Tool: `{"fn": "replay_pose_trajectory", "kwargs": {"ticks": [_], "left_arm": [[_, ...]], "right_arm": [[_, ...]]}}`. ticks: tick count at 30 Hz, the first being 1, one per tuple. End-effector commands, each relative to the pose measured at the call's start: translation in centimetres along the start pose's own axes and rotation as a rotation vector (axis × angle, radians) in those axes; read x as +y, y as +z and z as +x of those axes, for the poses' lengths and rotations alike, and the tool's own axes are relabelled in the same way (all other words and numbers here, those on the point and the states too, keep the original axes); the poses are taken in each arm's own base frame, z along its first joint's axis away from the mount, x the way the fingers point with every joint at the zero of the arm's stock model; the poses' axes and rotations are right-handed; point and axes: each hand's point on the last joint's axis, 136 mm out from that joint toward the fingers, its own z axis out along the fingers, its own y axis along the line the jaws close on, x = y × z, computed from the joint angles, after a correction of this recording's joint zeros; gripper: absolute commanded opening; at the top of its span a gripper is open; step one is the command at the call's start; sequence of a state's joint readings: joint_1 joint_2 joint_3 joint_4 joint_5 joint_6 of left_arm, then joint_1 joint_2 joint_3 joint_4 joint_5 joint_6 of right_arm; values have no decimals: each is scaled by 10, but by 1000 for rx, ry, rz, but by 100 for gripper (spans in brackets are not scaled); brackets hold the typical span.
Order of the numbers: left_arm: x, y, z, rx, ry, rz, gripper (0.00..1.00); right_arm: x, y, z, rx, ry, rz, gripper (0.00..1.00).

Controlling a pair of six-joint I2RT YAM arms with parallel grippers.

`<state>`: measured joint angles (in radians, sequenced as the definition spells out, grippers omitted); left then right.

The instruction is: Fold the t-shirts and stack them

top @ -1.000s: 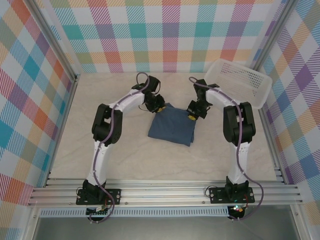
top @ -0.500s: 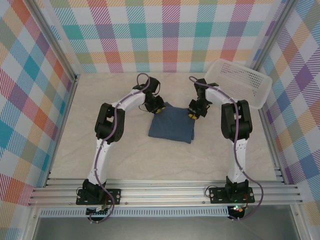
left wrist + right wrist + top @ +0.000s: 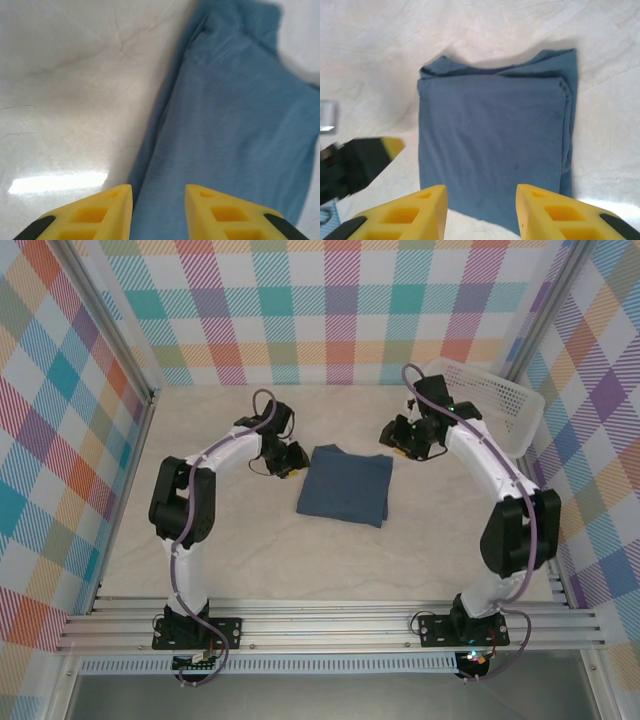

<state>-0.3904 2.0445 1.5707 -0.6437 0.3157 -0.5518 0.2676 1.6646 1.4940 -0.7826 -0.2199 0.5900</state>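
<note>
A slate-blue t-shirt [image 3: 346,485] lies folded into a flat rectangle at the middle of the table. In the left wrist view the t-shirt [image 3: 235,135] spreads to the right, and in the right wrist view the t-shirt [image 3: 492,130] lies square ahead. My left gripper [image 3: 291,458] hangs just off the shirt's left edge, open, its yellow fingers [image 3: 100,212] holding nothing. My right gripper [image 3: 397,438] hovers off the shirt's far right corner, also open and empty, fingers [image 3: 415,212] apart.
A white mesh basket [image 3: 482,400] stands tilted at the back right corner, next to the right arm. Aluminium rails frame the table, with the front rail [image 3: 320,625] by the arm bases. Checked walls surround the work area.
Both grippers have let go of the shirt's far edge and pulled outward, the left one to the left, the right one up and right. The folded shirt lies still.
</note>
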Motion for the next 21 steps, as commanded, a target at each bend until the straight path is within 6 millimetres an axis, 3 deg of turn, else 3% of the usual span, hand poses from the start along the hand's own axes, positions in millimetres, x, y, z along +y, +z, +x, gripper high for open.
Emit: {"fn": "replay_pose_trajectory", "kwargs": {"ticks": [1, 8, 13, 16, 21], "left_arm": [[-9, 15, 6, 53, 97, 45, 32], [1, 42, 18, 102, 90, -6, 30], [4, 50, 11, 73, 74, -31, 15], [9, 46, -2, 31, 59, -78, 0], [38, 25, -30, -29, -8, -190, 0]], "right_arm": [[-12, 12, 29, 84, 28, -5, 41], [-20, 11, 51, 121, 74, -14, 38], [-16, 4, 55, 119, 79, -31, 37], [-17, 1, 57, 121, 78, -27, 36], [-22, -4, 63, 119, 72, -9, 35]]}}
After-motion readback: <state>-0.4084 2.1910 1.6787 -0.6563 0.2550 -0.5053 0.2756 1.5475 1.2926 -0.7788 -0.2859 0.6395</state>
